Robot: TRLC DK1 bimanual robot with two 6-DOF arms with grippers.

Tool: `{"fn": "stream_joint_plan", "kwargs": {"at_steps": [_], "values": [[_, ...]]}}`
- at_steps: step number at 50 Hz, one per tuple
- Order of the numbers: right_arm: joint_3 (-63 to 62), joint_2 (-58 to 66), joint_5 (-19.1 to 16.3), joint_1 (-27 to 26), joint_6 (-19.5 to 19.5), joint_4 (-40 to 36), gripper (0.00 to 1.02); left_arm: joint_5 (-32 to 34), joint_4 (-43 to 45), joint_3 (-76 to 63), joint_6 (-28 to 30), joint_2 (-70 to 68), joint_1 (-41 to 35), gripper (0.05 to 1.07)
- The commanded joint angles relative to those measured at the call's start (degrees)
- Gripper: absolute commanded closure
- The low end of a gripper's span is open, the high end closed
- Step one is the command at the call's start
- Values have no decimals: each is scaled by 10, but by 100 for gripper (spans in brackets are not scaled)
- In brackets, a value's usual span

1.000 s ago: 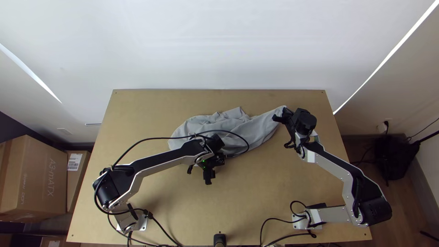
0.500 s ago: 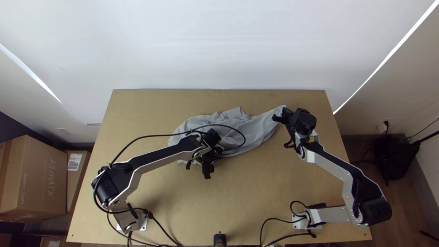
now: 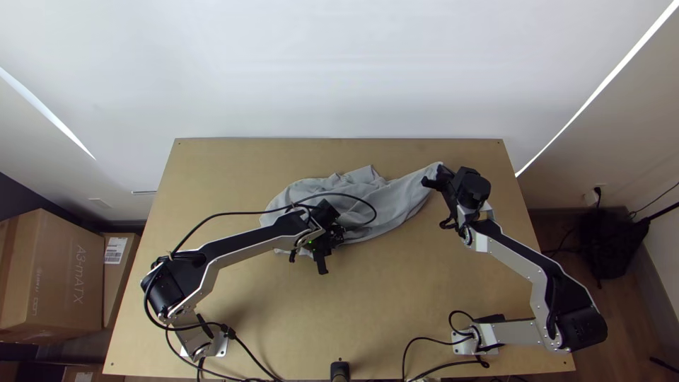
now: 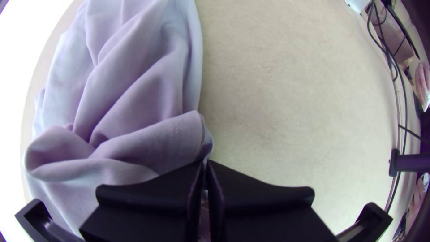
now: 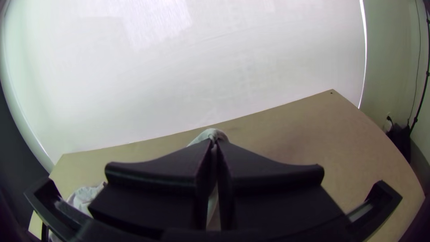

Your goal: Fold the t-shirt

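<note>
The bunched t-shirt, near the far edge of the counter, was pinched at two places by the jaws of left gripper and right gripper; by uneven pulling, small grips could be lost.

top: high, steeply down | left wrist: close, downward | right wrist: oblique, toward wall | shared: table

Matt wood-look table, soft grey cloth shirt, brown cardboard box
</note>
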Motion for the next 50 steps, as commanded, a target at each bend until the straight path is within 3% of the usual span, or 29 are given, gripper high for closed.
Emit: {"fn": "stream_joint_plan", "kwargs": {"at_steps": [1, 13, 19, 24, 37, 50], "values": [[-8, -25, 5, 2, 11, 14, 100, 5, -18, -9, -27, -18, 13, 105], [-16, -67, 1, -4, 10, -8, 100, 4, -53, 126, -142, -65, 84, 105], [-8, -103, -2, -17, 8, -79, 100, 4, -69, 190, -208, -75, 145, 105], [16, -128, -18, -23, 8, -164, 100, 4, -79, 206, -224, -87, 193, 105], [139, -139, -122, -51, -3, -387, 100, 8, -80, 222, -311, -165, 309, 105], [362, -53, -222, -80, -74, -605, 100, -19, -35, 214, -386, -255, 424, 105]]}}
